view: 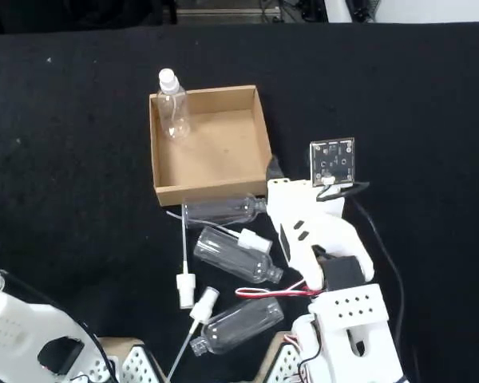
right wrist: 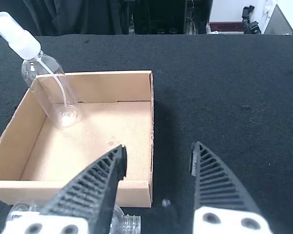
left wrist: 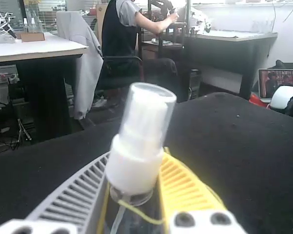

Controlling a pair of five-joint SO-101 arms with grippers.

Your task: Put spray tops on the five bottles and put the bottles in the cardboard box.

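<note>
The right gripper [right wrist: 159,147] is hovering with fingers spread; the uncapped clear plastic bottle [right wrist: 129,224] is lying just beneath them, before the brown cardboard box [right wrist: 151,122]. I'd be centring on its neck before closing. The left gripper [left wrist: 136,195] is clasping a white-topped clear bottle [left wrist: 139,146] between its fingers.

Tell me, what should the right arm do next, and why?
Probably lower the right gripper a little onto the topless bottle lying just in front of the cardboard box. Its fingers are open and hold nothing, the bottle's bare neck lies right beneath them, and it has no spray top yet.
</note>
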